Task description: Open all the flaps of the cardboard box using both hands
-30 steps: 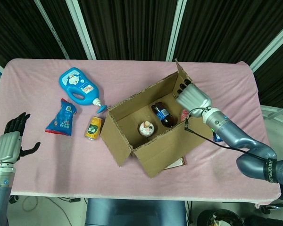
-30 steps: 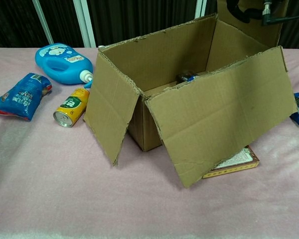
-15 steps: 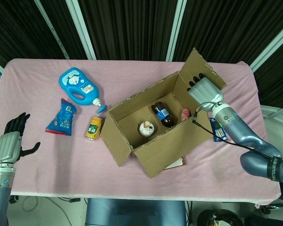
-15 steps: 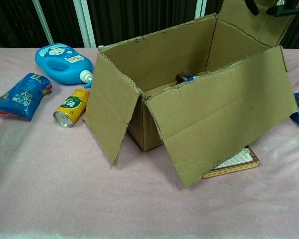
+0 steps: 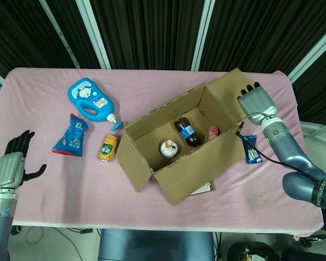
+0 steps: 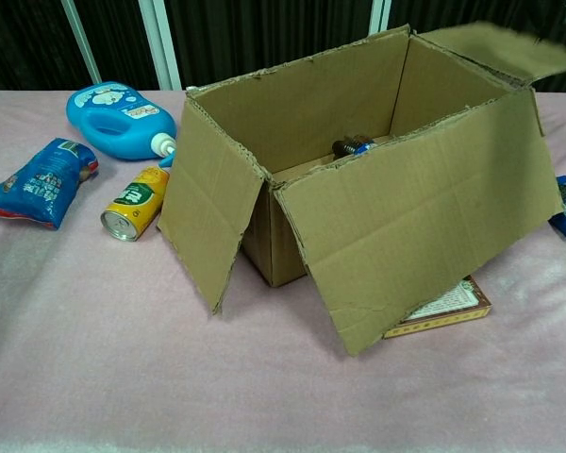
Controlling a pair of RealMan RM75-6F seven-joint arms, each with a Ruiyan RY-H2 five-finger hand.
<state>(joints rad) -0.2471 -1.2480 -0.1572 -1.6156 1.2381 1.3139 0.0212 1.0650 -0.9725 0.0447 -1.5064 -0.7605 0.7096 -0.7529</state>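
while the cardboard box (image 5: 176, 147) sits mid-table with its flaps folded outward, the right hand (image 5: 256, 101) moves through the air by the box's right-end flap (image 5: 231, 89), and the left hand (image 5: 12, 163) hovers empty and unclenched far left of it.

We read this as a lab / robot test setup, not a home. Table (image 5: 152, 206) w/ pink cloth, black pleated curtains (image 5: 146, 32) behind on white metal frame posts (image 5: 92, 32). Random grocery props laid out: blue detergent bottle (image 5: 89, 99), snack bag (image 5: 71, 136), yellow can (image 5: 107, 148), cardboard box (image 5: 179, 144). Cables (image 5: 38, 232) on floor under table edge.
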